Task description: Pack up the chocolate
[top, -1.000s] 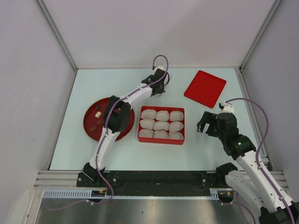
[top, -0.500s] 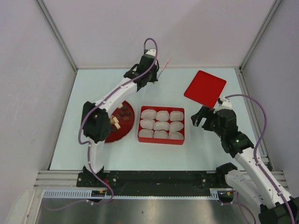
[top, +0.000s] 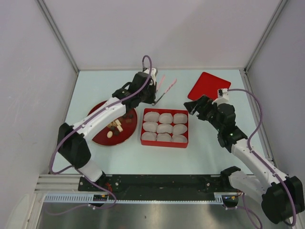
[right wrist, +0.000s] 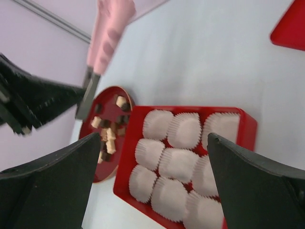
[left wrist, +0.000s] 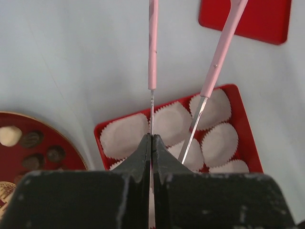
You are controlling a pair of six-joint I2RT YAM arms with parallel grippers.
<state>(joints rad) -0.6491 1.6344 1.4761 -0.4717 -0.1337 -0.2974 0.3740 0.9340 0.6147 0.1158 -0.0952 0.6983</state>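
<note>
Pale table, grey walls around. Left gripper (left wrist: 151, 141) clamped on tongs (left wrist: 220, 51), pink handles splayed, hovering near far edge, centre. Right gripper (top: 194, 105) fingers apart, empty, beside lid (top: 210, 81) at far right corner. Chocolate (top: 116, 125) all on plate (top: 107, 140), left side. Box (top: 165, 143) mid-table, paper cups (top: 165, 128) apparently empty. Likely step: tool in hand, first pick pending. Next: pass tongs to right gripper. Tong tips visible past fingers. Plate partly under left arm, count unclear.
</note>
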